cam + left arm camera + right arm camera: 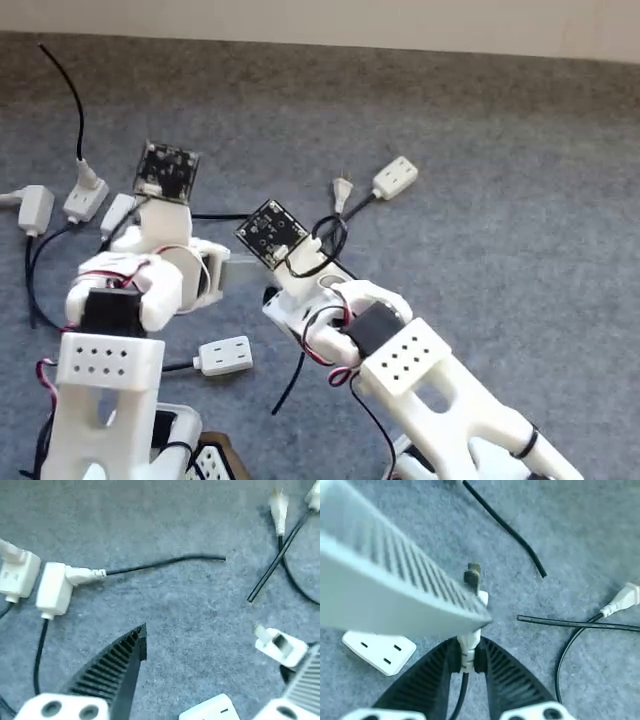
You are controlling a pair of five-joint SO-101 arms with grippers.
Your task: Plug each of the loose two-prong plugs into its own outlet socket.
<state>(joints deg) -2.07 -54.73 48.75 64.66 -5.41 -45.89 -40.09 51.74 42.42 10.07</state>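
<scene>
While the left arm point(120, 300) is leaning out over the gray, felt-napped counter point(520, 200), the high view is showing it close to a cluster of white socket blocks point(85, 203). One block is carrying a seated plug point(84, 178) whose thin black cord point(75, 100) is curling away. The right arm point(400, 360) is pointing toward the middle, and beyond it a loose plug point(343, 190) is lying just beside a boxy far outlet point(395, 177). A near outlet point(225, 355), smooth and rectangular, is resting between the two arms.

Seen from the left wrist, the left hand point(227, 645) is standing wide apart and gripping nothing. A black ridged finger point(120, 665) is flanking one side and a pale ridged finger point(305, 680) the other, with bare nap between. A stubby white plug point(277, 647) with flat metal prongs is showing just beside the pale finger, well apart from the black one.

Seen from the right wrist, the right hand point(467, 652) is clamping down on the held plug point(479, 600), pinching its rounded white neck between two black ridged pads point(432, 680), so the dull prongs are sticking out past them. A pale ribbed bar point(395, 580) is crossing in front and hiding part of the plug body. A flat slotted socket point(380, 652) of glossy white plastic is lying near one pad without touching the plug.
</scene>
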